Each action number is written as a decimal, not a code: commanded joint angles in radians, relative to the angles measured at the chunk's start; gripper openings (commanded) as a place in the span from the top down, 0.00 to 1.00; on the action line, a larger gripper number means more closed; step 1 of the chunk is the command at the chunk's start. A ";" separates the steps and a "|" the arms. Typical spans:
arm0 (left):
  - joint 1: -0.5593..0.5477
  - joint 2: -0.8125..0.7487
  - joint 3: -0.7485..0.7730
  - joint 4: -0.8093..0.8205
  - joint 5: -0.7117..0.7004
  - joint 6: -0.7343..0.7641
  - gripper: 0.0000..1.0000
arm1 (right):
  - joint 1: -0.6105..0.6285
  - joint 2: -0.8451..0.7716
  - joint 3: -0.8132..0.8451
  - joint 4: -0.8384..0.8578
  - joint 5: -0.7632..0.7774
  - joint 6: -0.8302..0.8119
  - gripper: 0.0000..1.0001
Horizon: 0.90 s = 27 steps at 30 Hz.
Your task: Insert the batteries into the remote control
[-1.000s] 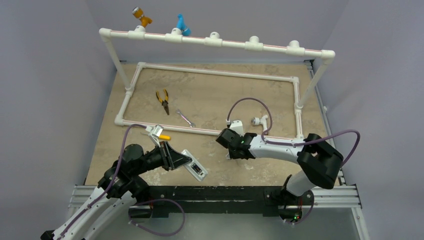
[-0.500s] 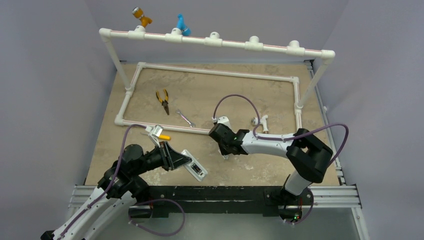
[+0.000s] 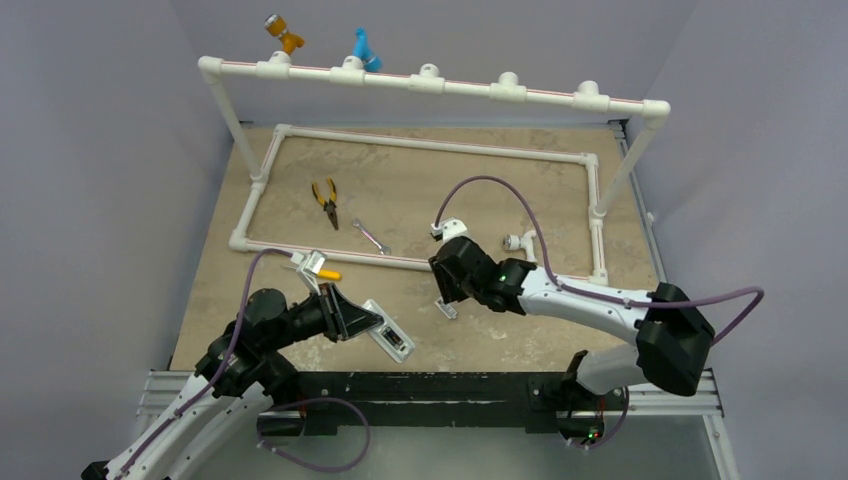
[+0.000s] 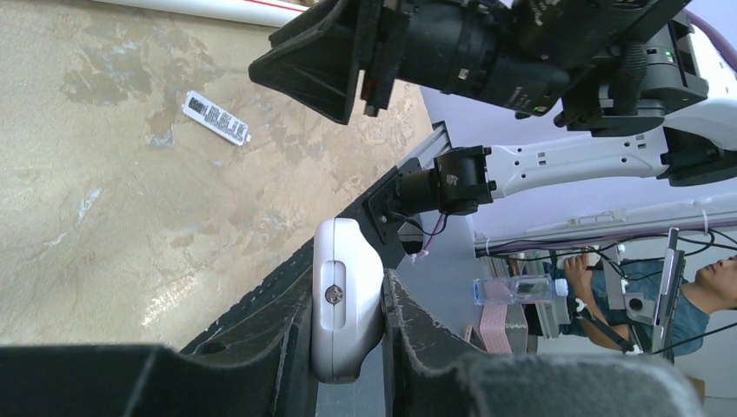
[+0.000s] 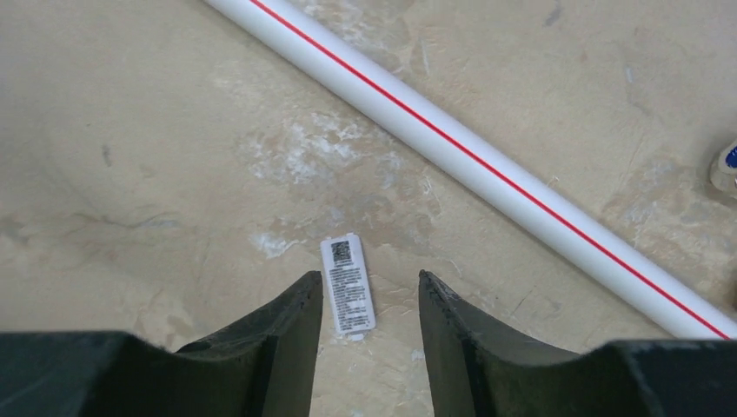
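The left fingers are shut tight on the remote control. They pinch its front and back and hold it up off the counter, close to the front edge and tipped on a slant. From the top view its back faces up and shows a dark hollow. It is too small to tell what lies inside.

The right fingers stand apart, low over the counter. A small white cover piece with tiny print on it lies flat between their tips. It does not touch either one.

A white pipe with a red line runs across just behind the cover piece. It is the near side of a big pipe frame that lies on the counter. Inside the frame are yellow-handled pliers and a silver wrench, well apart from both arms. A yellow-handled tool rests by the near pipe, just beside the left arm. A small white fitting sits behind the right arm. At the back a tall pipe rail has an orange piece and a blue piece on top.

The right arm reaches to the middle, so the cover piece and the remote control are near each other but apart.
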 commanded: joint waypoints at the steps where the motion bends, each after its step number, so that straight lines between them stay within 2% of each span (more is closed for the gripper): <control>1: -0.003 -0.001 0.047 0.040 0.004 0.026 1.00 | -0.005 -0.045 -0.026 0.020 -0.140 -0.137 0.53; 6: -0.003 -0.004 0.044 0.040 0.006 0.025 1.00 | -0.005 -0.005 -0.038 0.008 -0.213 -0.146 0.40; 9: -0.004 -0.008 0.044 0.037 0.006 0.025 1.00 | -0.005 0.029 -0.045 0.013 -0.209 -0.146 0.37; 27: -0.003 -0.014 0.040 0.026 0.001 0.027 1.00 | -0.005 0.135 -0.046 0.050 -0.200 -0.149 0.52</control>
